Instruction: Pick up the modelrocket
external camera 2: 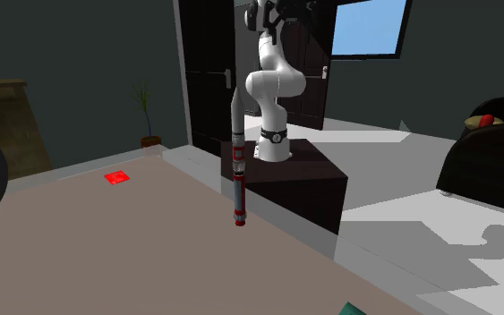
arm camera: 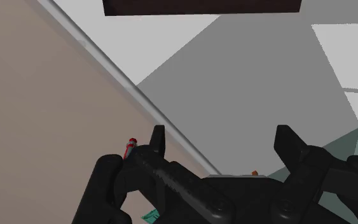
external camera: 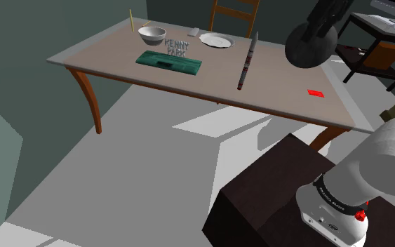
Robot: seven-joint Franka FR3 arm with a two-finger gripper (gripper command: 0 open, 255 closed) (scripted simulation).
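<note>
Right in front of us, the gripper (arm camera: 222, 137): its two black fingers stand wide apart with nothing between them, only grey floor beyond. Past one finger we catch the red-banded end of the rocket (arm camera: 130, 146), just inside the edge of the table (arm camera: 37, 114).

From the shoulder view the rocket (external camera: 245, 63) looks to be standing on end, out on bare tabletop (external camera: 287, 77), well apart from the bowl (external camera: 152, 34) and the green tray (external camera: 168, 62). The second exterior view agrees: a slim grey body (external camera 2: 237, 166) with its red base on the table, and a red patch (external camera 2: 117, 177) off to one side.

So we call this the approach, with no grasp begun. Next, we judge, the hand has to travel in over the table, come level with the body, set a finger on each side and close gently. A tall, thin thing like that could tip at a nudge.
</note>
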